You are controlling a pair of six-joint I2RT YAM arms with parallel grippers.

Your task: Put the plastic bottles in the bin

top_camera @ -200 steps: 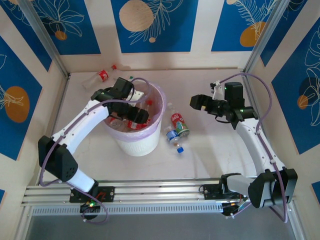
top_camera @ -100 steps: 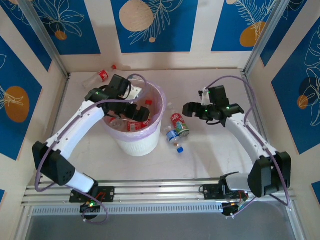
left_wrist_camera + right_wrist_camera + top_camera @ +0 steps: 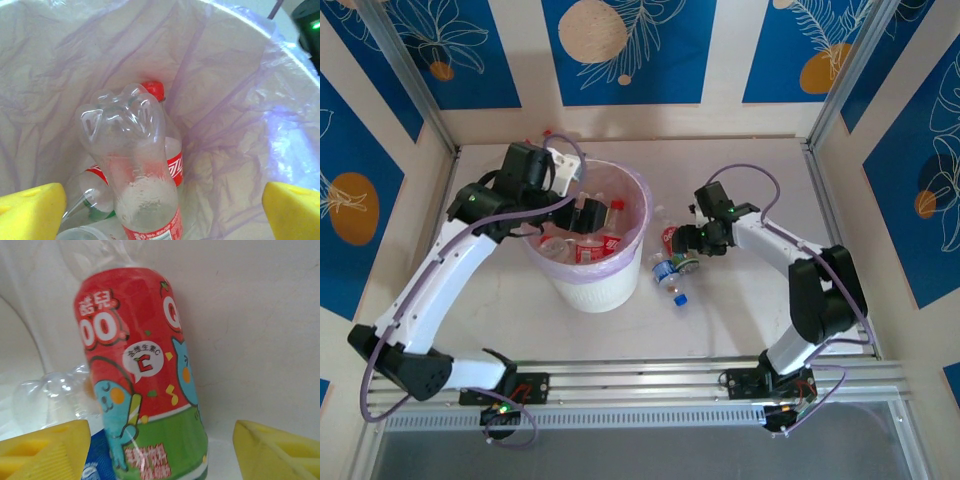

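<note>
Since a second ago, the right arm (image 3: 770, 235) has been swung in from the right and lowered to the two bottles (image 3: 672, 258) beside the bin (image 3: 595, 290). The left arm (image 3: 450, 260) has been drawn back toward the bin's far-left rim.

The bin is set left of centre on the table (image 3: 740, 310), with its pinkish liner (image 3: 638, 205) folded over the rim. More bottles are piled inside it. In the left wrist view, a red-label bottle (image 3: 142, 175) is seen lying over a red-capped bottle (image 3: 152, 90).

The left gripper (image 3: 588, 213) is held above that pile, its yellow pads (image 3: 30, 210) spread wide and nothing gripped. The right gripper (image 3: 686, 240) is set low just right of the bin. Its jaws stand apart on either side of a green-and-red bottle (image 3: 142, 380), which is not clamped. A blue-label bottle (image 3: 667, 272) is seen lying just beside it on the table.
</note>
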